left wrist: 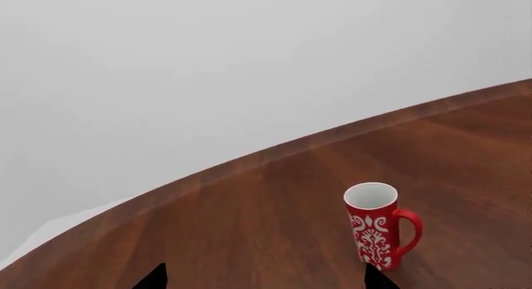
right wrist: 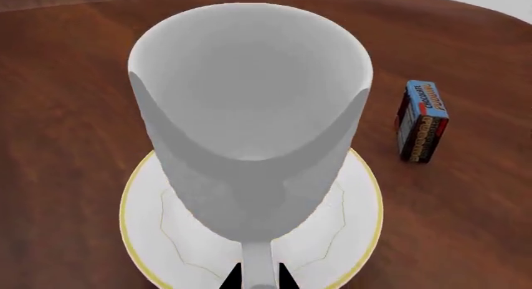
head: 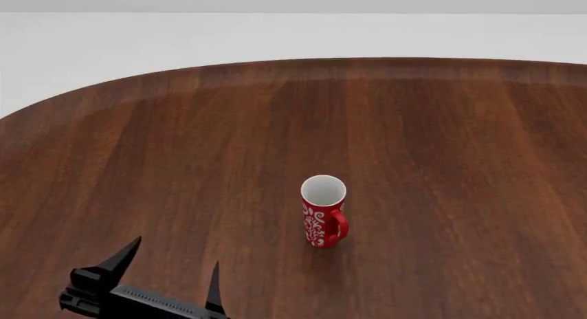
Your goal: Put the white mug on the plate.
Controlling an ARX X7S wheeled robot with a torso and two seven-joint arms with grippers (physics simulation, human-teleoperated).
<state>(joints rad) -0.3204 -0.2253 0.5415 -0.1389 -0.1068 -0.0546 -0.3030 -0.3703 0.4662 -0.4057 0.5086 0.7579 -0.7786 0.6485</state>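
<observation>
In the right wrist view the white mug (right wrist: 249, 114) fills the frame, directly over the plate (right wrist: 349, 208), a white dish with a tan-gold rim. My right gripper (right wrist: 256, 278) is shut on the mug's white handle, one dark fingertip on each side of it. I cannot tell whether the mug's base touches the plate. Mug, plate and right gripper are out of the head view. My left gripper (head: 174, 274) is open and empty, low over the table near its front left; its two tips (left wrist: 158, 278) show wide apart in the left wrist view.
A slim red mug with white swirls (head: 323, 212) stands upright mid-table, also in the left wrist view (left wrist: 378, 223), right of my left gripper. A small blue and orange box (right wrist: 420, 122) stands beside the plate. The brown wooden table's curved far edge (head: 303, 63) meets a pale floor.
</observation>
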